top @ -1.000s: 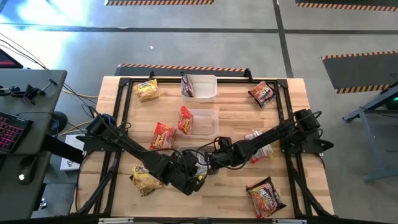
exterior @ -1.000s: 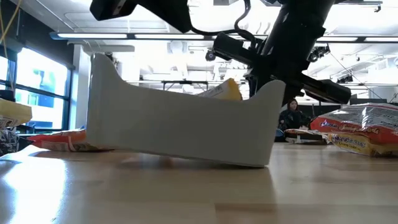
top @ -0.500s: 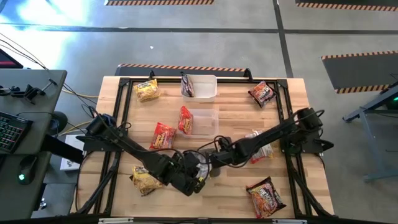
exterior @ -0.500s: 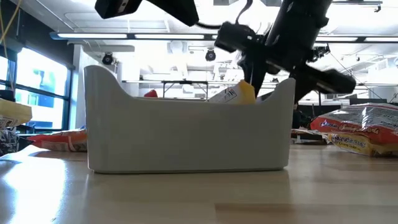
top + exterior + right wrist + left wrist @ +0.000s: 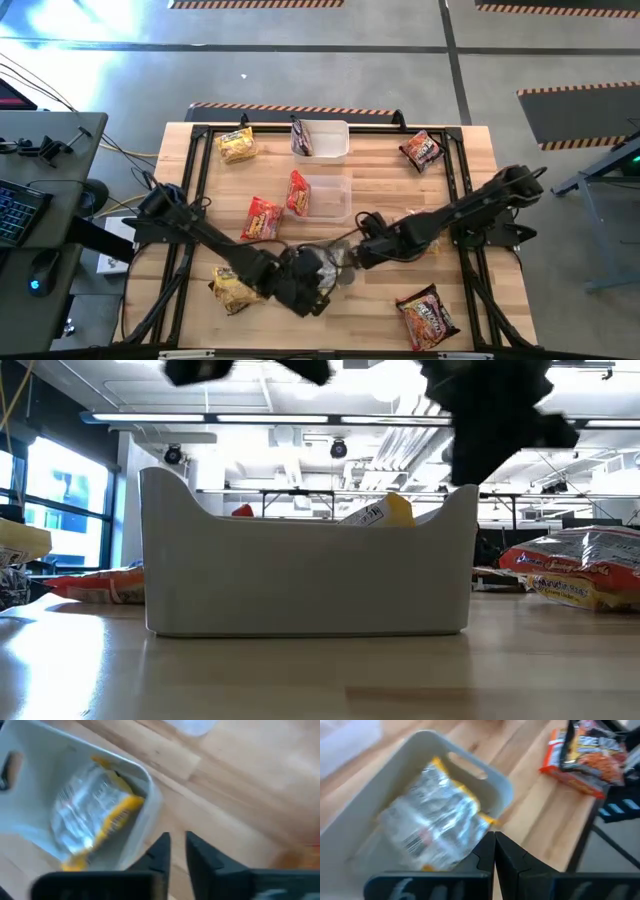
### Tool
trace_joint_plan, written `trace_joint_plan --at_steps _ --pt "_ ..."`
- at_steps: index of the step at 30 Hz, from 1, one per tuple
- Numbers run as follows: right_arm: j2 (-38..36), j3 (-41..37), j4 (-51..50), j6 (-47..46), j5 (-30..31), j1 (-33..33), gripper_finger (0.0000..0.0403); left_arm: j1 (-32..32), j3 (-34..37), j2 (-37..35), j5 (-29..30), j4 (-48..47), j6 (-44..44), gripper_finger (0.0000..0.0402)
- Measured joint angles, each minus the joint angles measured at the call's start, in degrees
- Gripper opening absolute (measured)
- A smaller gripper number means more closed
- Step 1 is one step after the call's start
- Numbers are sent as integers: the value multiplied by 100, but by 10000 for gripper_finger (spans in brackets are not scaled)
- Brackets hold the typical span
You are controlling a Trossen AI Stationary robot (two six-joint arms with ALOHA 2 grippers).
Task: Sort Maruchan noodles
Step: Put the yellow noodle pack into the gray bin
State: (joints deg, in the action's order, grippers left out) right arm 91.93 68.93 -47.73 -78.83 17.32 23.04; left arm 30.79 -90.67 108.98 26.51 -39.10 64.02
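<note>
— Where are the two arms?

— Both reach toward the table's front middle. The left gripper [image 5: 312,283] hangs over a pale tub [image 5: 305,575], its fingers [image 5: 507,857] pressed together and empty. The right gripper [image 5: 362,252] is just beside the tub, its fingers [image 5: 161,851] a narrow slit apart, holding nothing.

— And the noodles?

— One yellow Maruchan packet [image 5: 437,825] lies inside that tub, silvery back upward; its corner pokes above the rim in the low view. Other packets lie scattered on the wooden table [image 5: 380,310]: a yellow one [image 5: 236,144] at the far left, a dark one [image 5: 422,150] at the far right, two red ones [image 5: 262,217] near the middle, a yellow one [image 5: 230,289] at the front left, and a dark one [image 5: 427,315] at the front right.
</note>
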Motion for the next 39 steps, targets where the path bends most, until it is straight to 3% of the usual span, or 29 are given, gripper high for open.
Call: trace_joint_plan --at_steps 2,7,14,18,28,39 --pt "-266 0 -421 299 283 133 11 -152 0 80 -304 247 -53 1" --pt "-1121 -314 -515 864 1094 452 6 -462 0 277 -744 795 -180 22" --pt "-2191 -1380 618 1213 1272 617 1 -605 2 520 -953 1172 -66 95" --pt "-2579 -1721 717 1230 1436 689 1 -604 -25 672 -894 1243 -137 132" --pt "-2958 -1921 627 1783 1516 703 0 -608 -77 768 -275 700 148 158" --pt "-2980 -1921 641 2168 1462 703 0 -682 -75 938 -404 551 171 173"
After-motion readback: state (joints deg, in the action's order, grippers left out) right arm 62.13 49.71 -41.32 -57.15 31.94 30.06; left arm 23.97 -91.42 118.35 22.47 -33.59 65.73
